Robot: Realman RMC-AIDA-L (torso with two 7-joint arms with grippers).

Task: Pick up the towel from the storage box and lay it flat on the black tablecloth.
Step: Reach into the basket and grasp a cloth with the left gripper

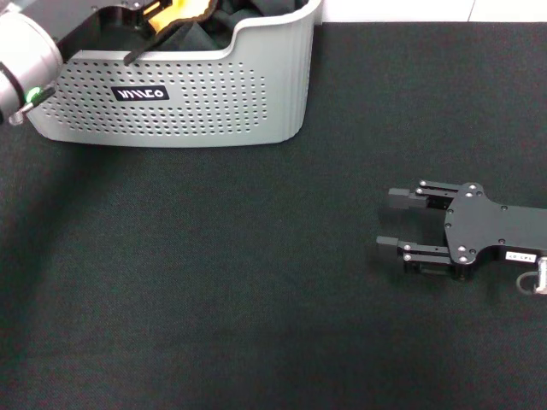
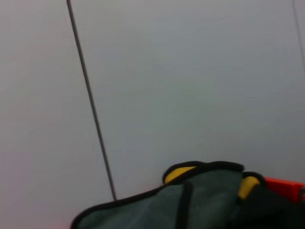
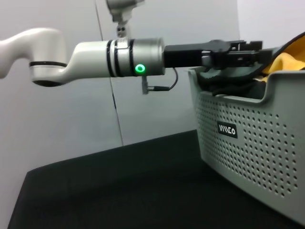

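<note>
The towel (image 1: 175, 10), yellow-orange with black trim, lies bunched in the storage box (image 1: 171, 102) at the far left of the black tablecloth (image 1: 214, 282). In the left wrist view the towel (image 2: 205, 200) shows its grey side and yellow folds close below the camera. In the right wrist view the towel (image 3: 286, 62) rises above the rim of the box (image 3: 248, 138). My left gripper (image 3: 255, 51) reaches over the box's rim at the towel's edge. My right gripper (image 1: 391, 225) rests open and empty low over the tablecloth at the right.
Dark cloths (image 1: 256, 17) fill the rest of the box. A red object (image 2: 286, 183) shows behind the towel in the left wrist view. A pale wall stands behind the table. The tablecloth stretches wide between the box and my right gripper.
</note>
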